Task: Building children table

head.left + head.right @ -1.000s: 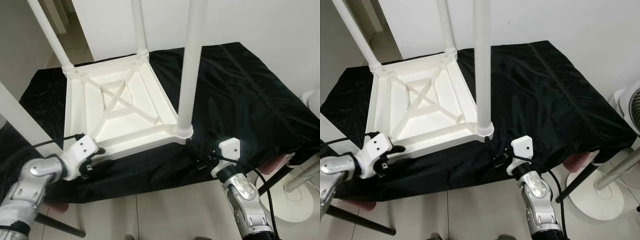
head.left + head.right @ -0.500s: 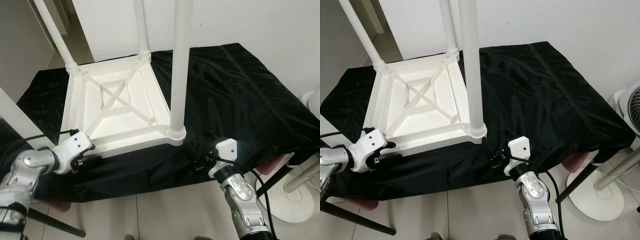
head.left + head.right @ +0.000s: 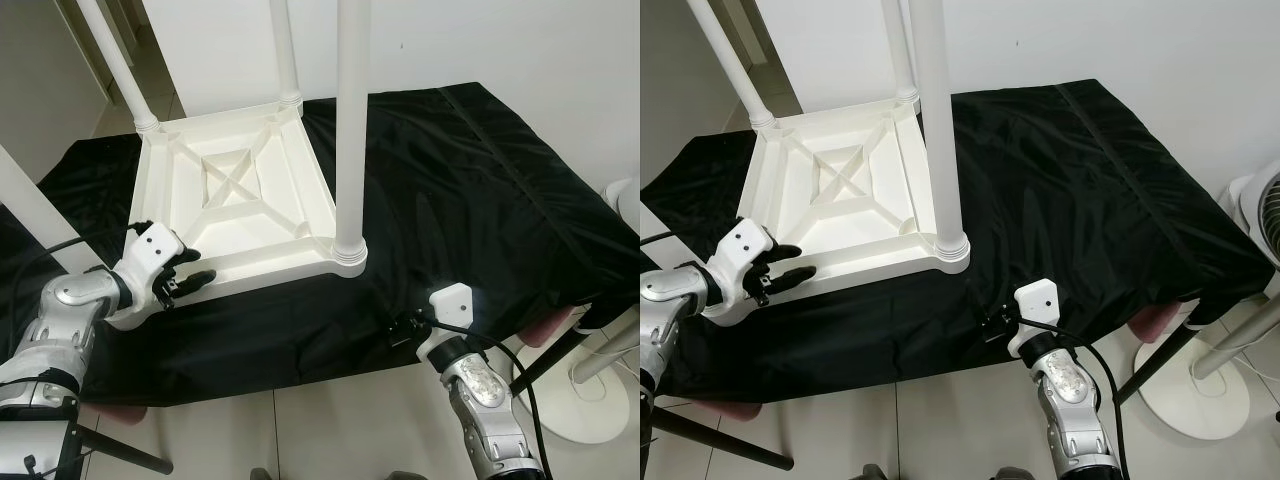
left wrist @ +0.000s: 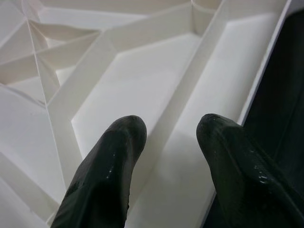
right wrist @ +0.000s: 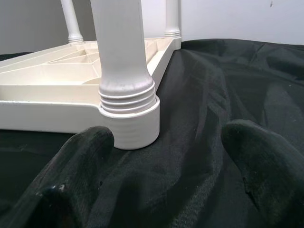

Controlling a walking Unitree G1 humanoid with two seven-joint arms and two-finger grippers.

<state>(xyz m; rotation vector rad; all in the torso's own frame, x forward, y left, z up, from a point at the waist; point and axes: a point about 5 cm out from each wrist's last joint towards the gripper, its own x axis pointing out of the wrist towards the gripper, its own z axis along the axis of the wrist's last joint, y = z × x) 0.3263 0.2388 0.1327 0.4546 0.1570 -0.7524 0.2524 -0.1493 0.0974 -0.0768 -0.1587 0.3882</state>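
Left eye view shows you the big black cloth (image 3: 470, 200) first, spread over a stand. On it lies the white table (image 3: 235, 205), upside down, flat top on the cloth. Its legs stick straight up, so each leg's long way runs up and down. The near right leg (image 3: 350, 120) is screwed into its corner socket, and two more legs stand at the far corners. The near left corner has a leg too, and you can see part of it.

Your left gripper (image 3: 185, 278) is the nearer one. It sits at the table's near edge, close to that near left corner. Its two fingers (image 4: 107, 171) are spread apart, one on each side of a raised rib, pinching nothing.

Your right gripper (image 3: 395, 330) is just off the near right corner, above the cloth. Its fingers are wide open too, holding nothing. The screwed-in leg stands straight ahead of it, a little way off.
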